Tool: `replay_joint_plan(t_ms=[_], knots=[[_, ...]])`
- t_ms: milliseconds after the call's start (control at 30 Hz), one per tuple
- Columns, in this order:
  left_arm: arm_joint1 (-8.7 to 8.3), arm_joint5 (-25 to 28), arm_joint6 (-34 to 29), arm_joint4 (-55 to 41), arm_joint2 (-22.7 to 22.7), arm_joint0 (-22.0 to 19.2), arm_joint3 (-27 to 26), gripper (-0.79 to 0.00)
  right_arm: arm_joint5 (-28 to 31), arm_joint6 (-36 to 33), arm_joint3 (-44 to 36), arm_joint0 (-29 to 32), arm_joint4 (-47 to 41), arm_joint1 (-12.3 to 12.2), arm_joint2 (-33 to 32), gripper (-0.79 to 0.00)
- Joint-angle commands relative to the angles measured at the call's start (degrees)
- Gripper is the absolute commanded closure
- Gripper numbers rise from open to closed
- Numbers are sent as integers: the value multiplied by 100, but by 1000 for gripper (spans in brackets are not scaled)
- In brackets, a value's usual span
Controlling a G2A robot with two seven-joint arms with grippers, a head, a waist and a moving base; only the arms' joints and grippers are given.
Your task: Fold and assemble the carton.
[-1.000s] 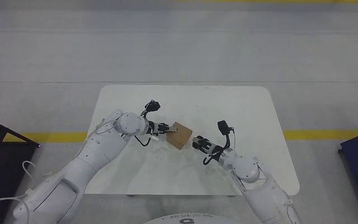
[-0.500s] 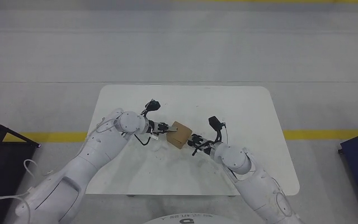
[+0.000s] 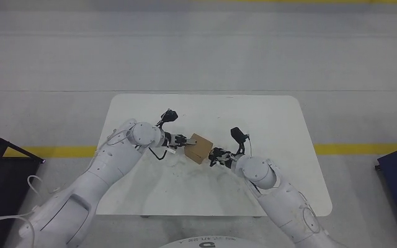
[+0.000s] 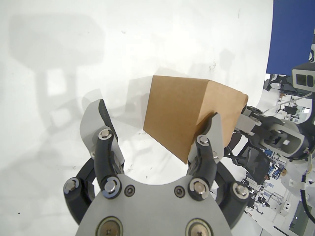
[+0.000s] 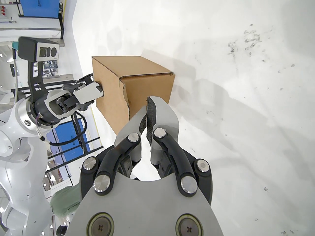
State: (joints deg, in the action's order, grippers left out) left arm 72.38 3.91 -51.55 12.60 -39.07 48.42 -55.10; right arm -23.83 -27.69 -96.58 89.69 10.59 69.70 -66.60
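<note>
On the table (image 3: 273, 118), near centre: the carton (image 3: 199, 149), a closed brown box, stood on the white top between the two grippers.
Left gripper (image 4: 159, 110): jaws were spread wide; one fingertip (image 4: 214, 124) lay against a side face of the carton, and the other stood clear beside it.
Right gripper (image 5: 148, 100): fingers were pressed together on nothing, tips at the carton's opposite side by a ragged seam; contact could not be told.
</note>
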Motion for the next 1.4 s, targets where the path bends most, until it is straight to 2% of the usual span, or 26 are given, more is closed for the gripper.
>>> replay_joint_plan(t_ms=[0,100,200,600,833,1367], knots=[[-1,-8,-1,15,-18,9,1,-610,616,119,-171,291,-130,-33,-183,0],[5,-12,-15,37,-30,19,-10,-591,1529,242,-368,706,-168,-87,-384,0],[14,-18,-23,72,-33,22,-14,-576,1861,245,-407,812,-67,-106,-382,0],[29,-16,-75,159,-96,44,-13,-542,210,-30,40,-132,54,13,202,0],[47,-17,-120,227,-104,38,-17,-511,47,-55,174,-341,54,48,368,0],[102,15,-130,299,-122,46,31,-508,-298,-79,373,-636,100,100,610,0]])
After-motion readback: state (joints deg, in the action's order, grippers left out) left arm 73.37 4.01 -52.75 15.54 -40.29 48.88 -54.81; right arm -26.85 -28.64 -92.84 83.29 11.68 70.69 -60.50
